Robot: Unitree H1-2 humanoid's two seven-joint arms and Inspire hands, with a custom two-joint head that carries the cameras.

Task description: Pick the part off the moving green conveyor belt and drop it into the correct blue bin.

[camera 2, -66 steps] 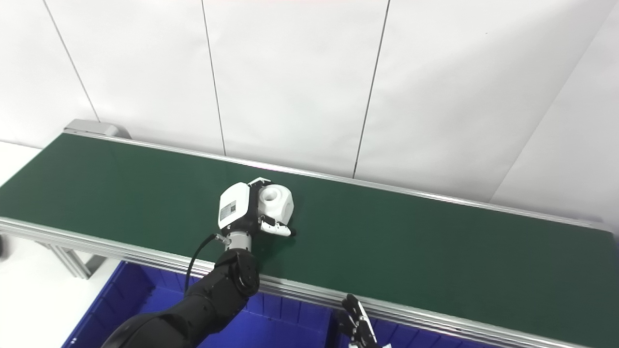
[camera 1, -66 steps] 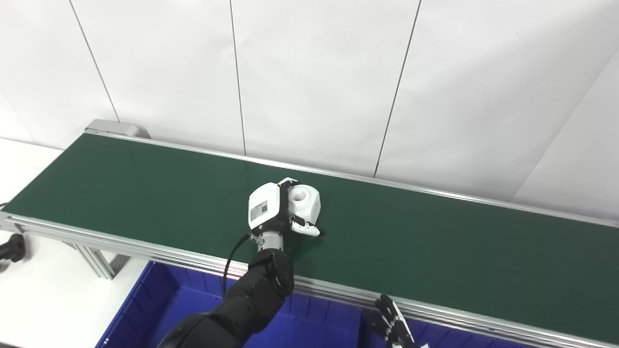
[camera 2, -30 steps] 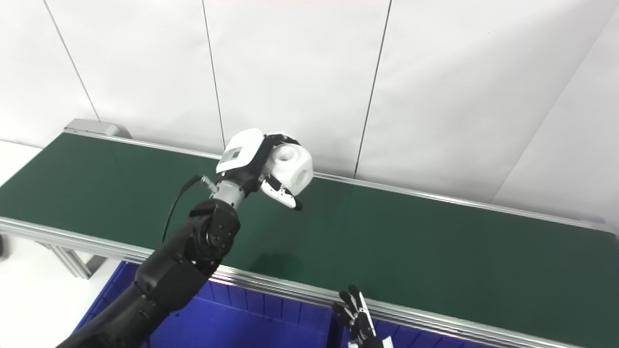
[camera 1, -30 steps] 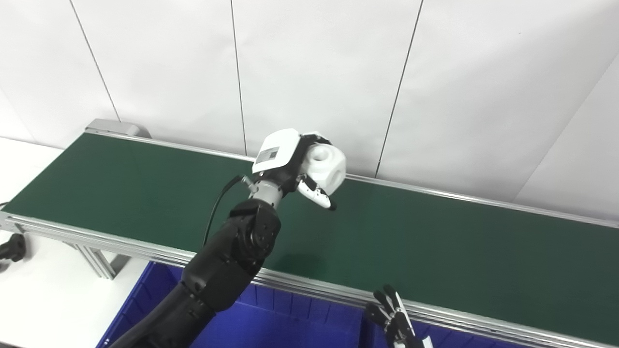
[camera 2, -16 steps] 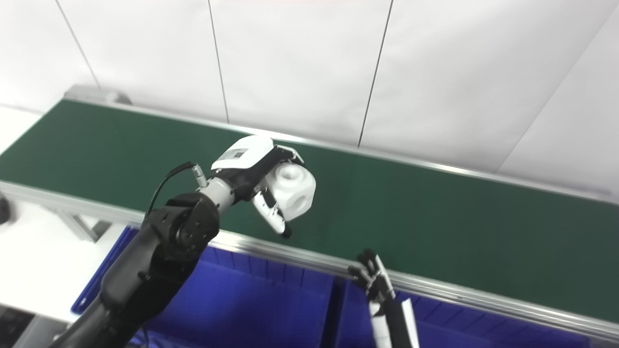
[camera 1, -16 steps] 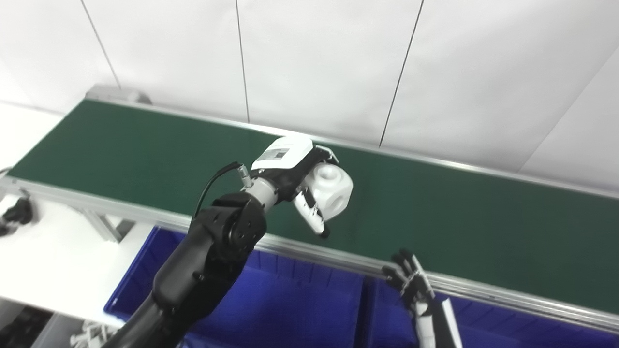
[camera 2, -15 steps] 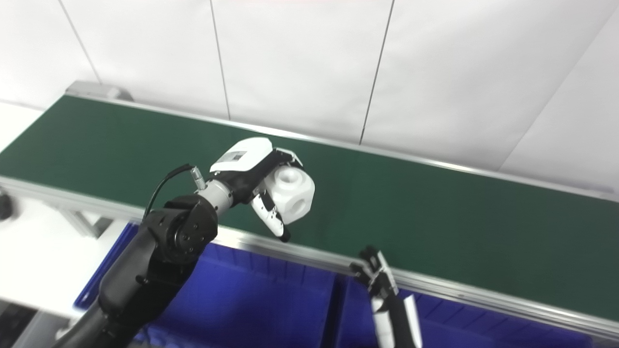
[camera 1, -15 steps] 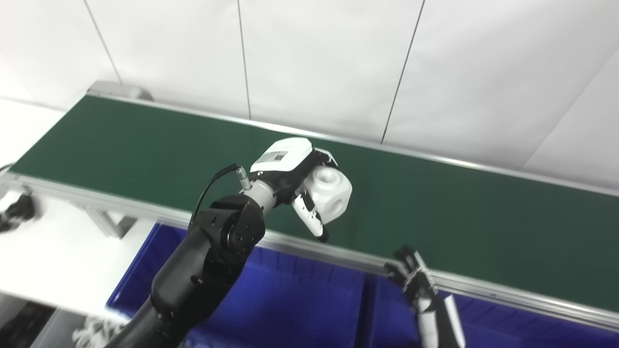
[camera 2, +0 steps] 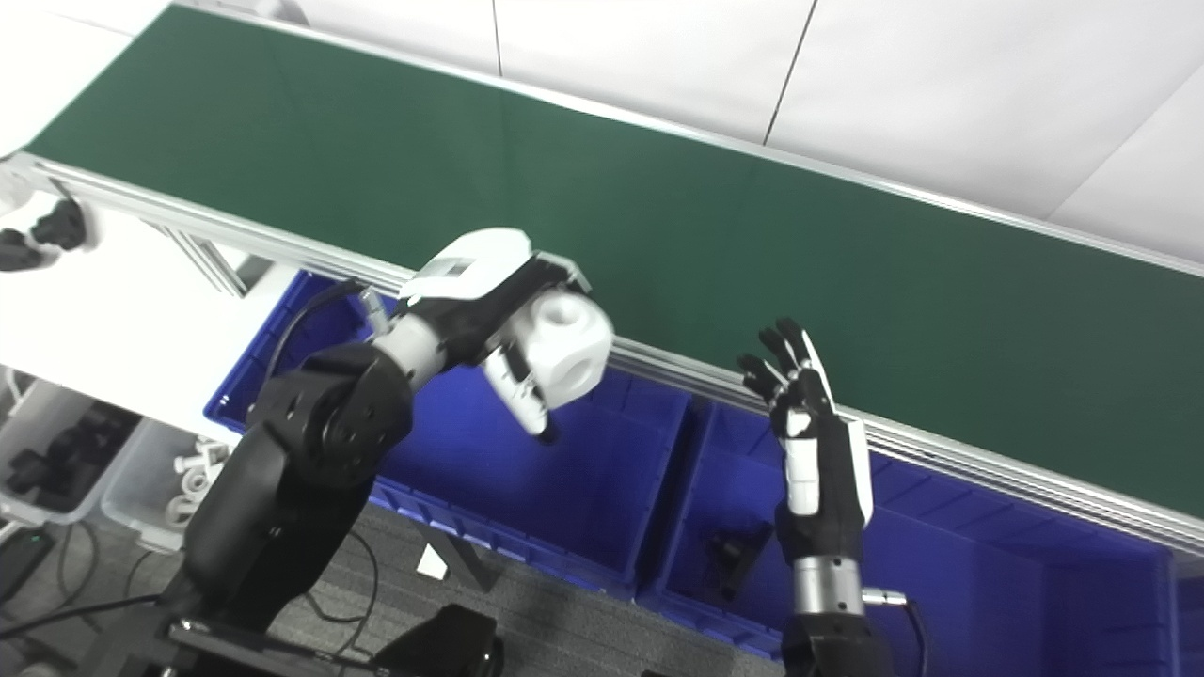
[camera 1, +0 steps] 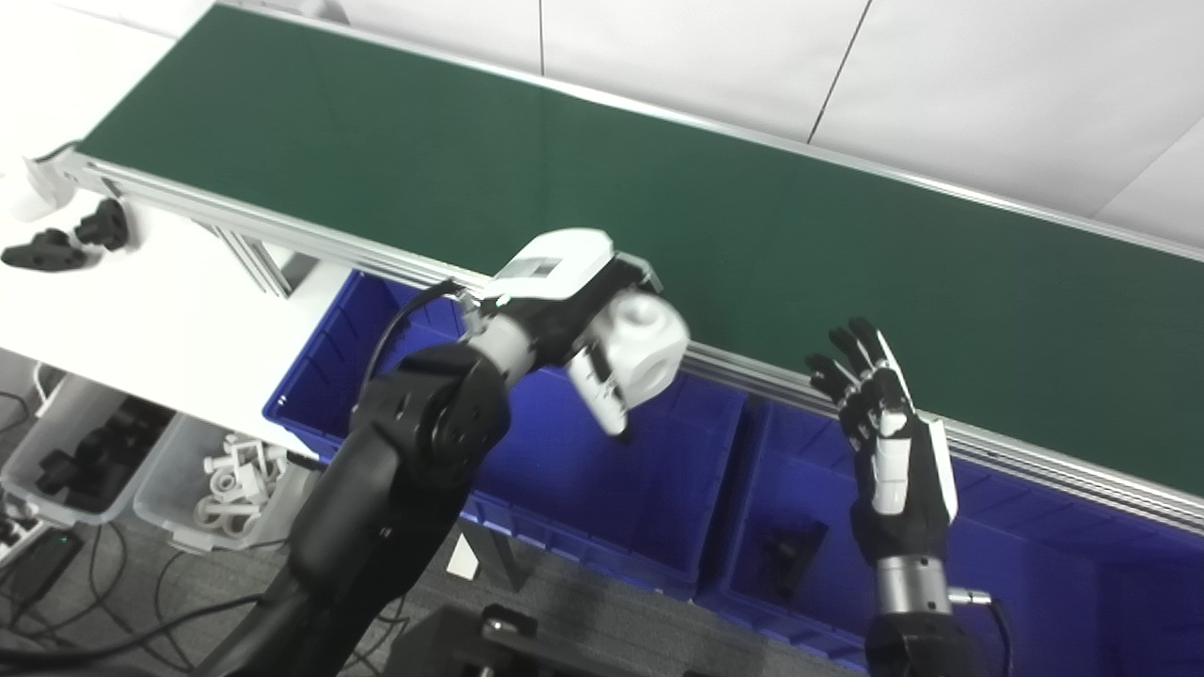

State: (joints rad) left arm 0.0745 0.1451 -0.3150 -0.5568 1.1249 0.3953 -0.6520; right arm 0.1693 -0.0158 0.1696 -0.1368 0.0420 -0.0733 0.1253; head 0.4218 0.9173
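- While the left hand (camera 1: 574,315) is raised in front of the conveyor, its fingers are clamped on the white part (camera 1: 642,350), a rounded cube with a round hole in its upper face.
- The part sits under the white back of the hand, on the side away from the wrist. The thumb (camera 1: 596,385) lies along the near left face of the part and points down, with its dark tip below the part. The other fingers wrap the far side, and only a small piece of them shows above the top edge of the part.
- The part is in the air, above the left blue bin (camera 1: 555,470). In the left eye view it overlaps the metal rail (camera 1: 752,369) at the near edge of the green conveyor belt (camera 1: 564,169), so it is no more on the belt.
- The right hand (camera 1: 884,442) stands upright over the right blue bin (camera 1: 1035,564), well apart from the part. It holds nothing, and its dark fingers are spread and point up toward the rail.
- A small dark object (camera 1: 785,555) lies on the floor of the right bin. I cannot tell what it is.
- The 2 bins stand side by side, just below the rail.
- At the left there is a white table (camera 1: 169,291), and below it clear boxes (camera 1: 198,470) with small white and dark pieces inside.
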